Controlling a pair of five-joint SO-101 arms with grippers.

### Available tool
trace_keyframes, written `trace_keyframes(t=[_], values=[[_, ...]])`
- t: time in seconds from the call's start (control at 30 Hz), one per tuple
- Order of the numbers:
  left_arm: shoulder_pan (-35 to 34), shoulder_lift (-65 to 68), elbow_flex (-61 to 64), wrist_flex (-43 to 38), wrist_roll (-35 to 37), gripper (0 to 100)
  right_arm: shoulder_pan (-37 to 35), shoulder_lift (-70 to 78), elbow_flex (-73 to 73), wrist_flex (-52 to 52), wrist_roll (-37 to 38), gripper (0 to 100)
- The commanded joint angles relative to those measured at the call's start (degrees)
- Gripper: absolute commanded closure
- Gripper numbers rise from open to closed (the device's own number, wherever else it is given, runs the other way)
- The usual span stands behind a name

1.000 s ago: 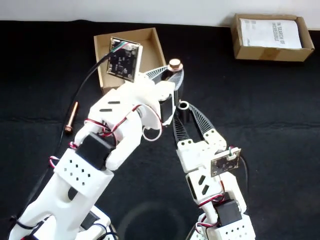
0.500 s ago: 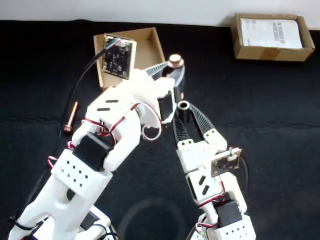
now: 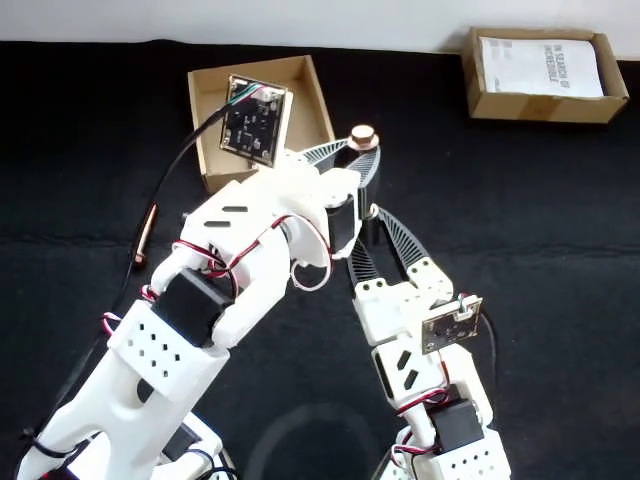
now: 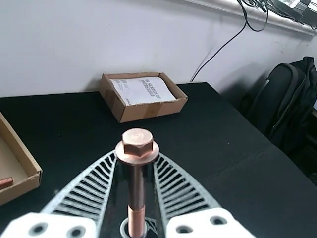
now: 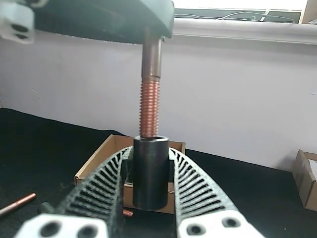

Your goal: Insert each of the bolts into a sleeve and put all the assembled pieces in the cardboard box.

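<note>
The left gripper [image 4: 134, 193] is clenched on a copper bolt [image 4: 137, 148], with the fingers on the smooth shank below the hexagonal flange head. The right gripper [image 5: 150, 158] is clamped on the black sleeve [image 5: 150, 171], which stands upright. The threaded tip of the bolt is just at the mouth of the sleeve, directly above it. In the high view this pair is near the centre of the table [image 3: 520, 300].

I judge that the bolt is metal: stiff, a little heavy for its size, and not fragile. Its smooth shank can slip in the ribbed fingers, so a grip close under the head is good. The sleeve is rigid and round, and it may turn or tilt. It is better to hold it on the side walls at mid height and keep the mouth free.

By count I see four bolts: the one held, a second bolt [image 3: 146, 235] lying at 9 o'clock, a threaded end [image 4: 5, 182] inside the open cardboard box [image 3: 205, 110] at 11 o'clock, and another threaded end on the table just in front of that box. I am sure of one sleeve only. There are two boxes; the other box [image 3: 480, 100], at 2 o'clock, holds a paper.
</note>
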Motion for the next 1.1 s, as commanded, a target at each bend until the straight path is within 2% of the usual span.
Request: trace_keyframes(t=[0.0, 0.7, 0.87, 1.07], values=[[0.7, -0.1, -1.4, -0.3, 0.5, 99, -0.2, -0.4, 8.0, -0.1, 0.0, 99.1], [0.3, -0.4, 12.5, -1.6, 0.2, 99, -0.1, -0.4, 8.0, -0.1, 0.2, 99.1], [1.2, -0.5, 12.5, 5.6, -4.0, 97, 0.0, -0.4, 8.0, -0.1, 0.3, 99.1], [1.7, -3.3, 11.3, 18.6, -4.7, 78, 0.7, -0.4, 8.0, -0.1, 0.3, 99.1]])
